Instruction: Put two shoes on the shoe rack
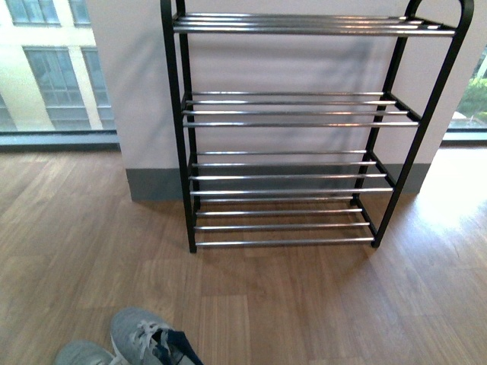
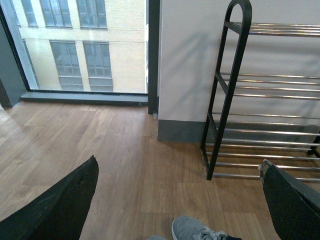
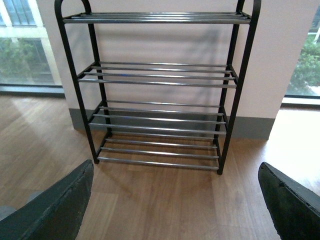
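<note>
front view: the shoe rack [image 1: 304, 114] stands against the wall [image 1: 137, 91]. the two shoes [image 1: 141, 338] sit side by side on the wood floor [image 1: 304, 304], well apart from it.

left wrist view: the left gripper [image 2: 178, 162] is spread wide, holding nothing, with one grey shoe toe nearby.

right wrist view: the right gripper [image 3: 176, 166] gapes wide, holding nothing, facing the rack.

Two shoes [image 1: 144, 336]; one shoe rack [image 1: 304, 27], four tiers [image 1: 289, 112].
</note>
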You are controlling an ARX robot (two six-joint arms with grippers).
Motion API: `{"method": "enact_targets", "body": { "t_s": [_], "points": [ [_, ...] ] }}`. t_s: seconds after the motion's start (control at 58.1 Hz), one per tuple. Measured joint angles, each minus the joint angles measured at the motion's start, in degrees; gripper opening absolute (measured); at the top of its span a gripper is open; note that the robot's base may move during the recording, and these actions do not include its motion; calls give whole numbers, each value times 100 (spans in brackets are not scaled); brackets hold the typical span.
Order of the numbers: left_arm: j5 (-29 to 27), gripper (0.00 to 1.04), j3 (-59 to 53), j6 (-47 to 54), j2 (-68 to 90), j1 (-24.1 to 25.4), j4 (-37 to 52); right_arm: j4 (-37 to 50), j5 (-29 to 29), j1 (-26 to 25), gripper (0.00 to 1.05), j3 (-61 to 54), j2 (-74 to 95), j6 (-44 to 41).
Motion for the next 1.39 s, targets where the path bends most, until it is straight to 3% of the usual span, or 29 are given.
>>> {"method": "enact_targets", "body": {
  "t_s": [0.034, 0.052, 0.12, 0.275, 0.43, 0.636, 0.843, 1.393],
  "points": [
    [-273, 95, 39, -168, 92, -74, -149, 0, 0, 0, 95, 0, 0, 0],
    [-758, 95, 170, -463, 313, -273, -435, 0, 0, 0, 95, 0, -2, 0],
    [-1508, 95, 474, -1331, 1497, -715, -140, 0, 7, 0, 95, 0, -2, 0],
    [-999, 95, 1167, -3552, 4828, -957, 1460, 0, 7, 0, 95, 0, 0, 0],
    [-466, 95, 1902, -4758, 7868, -1106, 1832, 0, 4, 0, 95, 0, 0, 0],
    [-356, 95, 2771, -4750, 10515, -1351, 1692, 0, 7, 0, 95, 0, 0, 0],
    [-496, 95, 3711, -4588, 12233, -1147, 1268, 0, 4, 0, 95, 0, 0, 0],
    [-219, 95, 5399, -4461, 14273, -1045, 1088, 0, 7, 0, 95, 0, 0, 2]
  ]
}}
